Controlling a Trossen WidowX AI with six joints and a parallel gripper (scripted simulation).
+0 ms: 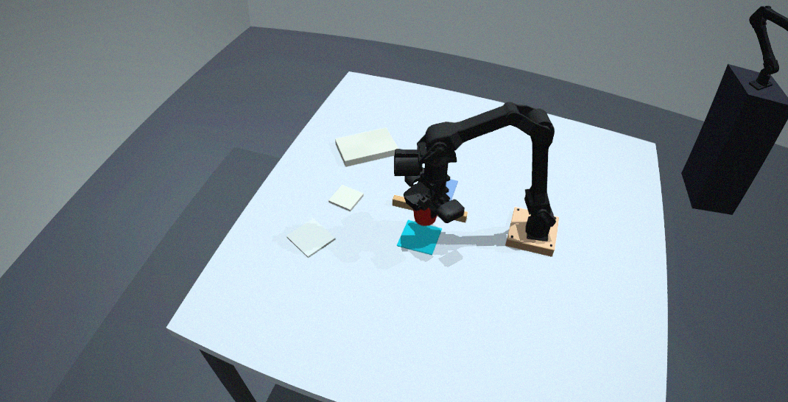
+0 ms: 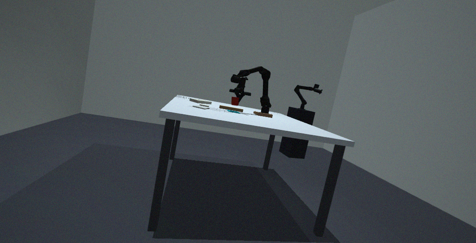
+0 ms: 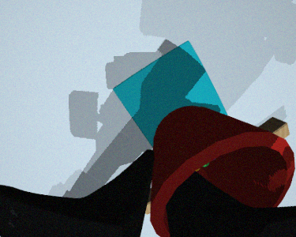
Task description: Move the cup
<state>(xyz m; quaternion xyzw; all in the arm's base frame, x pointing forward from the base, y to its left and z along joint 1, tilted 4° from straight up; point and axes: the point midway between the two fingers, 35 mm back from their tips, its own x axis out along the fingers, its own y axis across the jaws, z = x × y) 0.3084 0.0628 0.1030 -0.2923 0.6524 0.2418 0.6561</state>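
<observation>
My gripper [image 1: 431,208] [image 2: 238,98] [image 3: 157,156] is shut on the wall of the red cup [image 1: 424,217] [image 2: 235,101] [image 3: 187,128], with one finger inside and one outside. The cup is held in the air near the wooden bar and the cyan pad. In the exterior view it looks about upright. A green marble [image 3: 205,165] and a bit of yellow show inside it; the rest of the inside is hidden. The cyan pad [image 1: 420,241] [image 2: 233,111] [image 3: 207,92] has nothing standing on it. The blue pad [image 1: 453,187] is mostly hidden behind the arm.
A wooden bar [image 1: 400,202] [image 2: 231,108] [image 3: 281,128] lies between the two pads. A thick pale block [image 1: 366,146] and two thin pale tiles, one small [image 1: 345,197] and one larger [image 1: 311,238], lie left of the arm. The arm's wooden base [image 1: 518,228] is at the right.
</observation>
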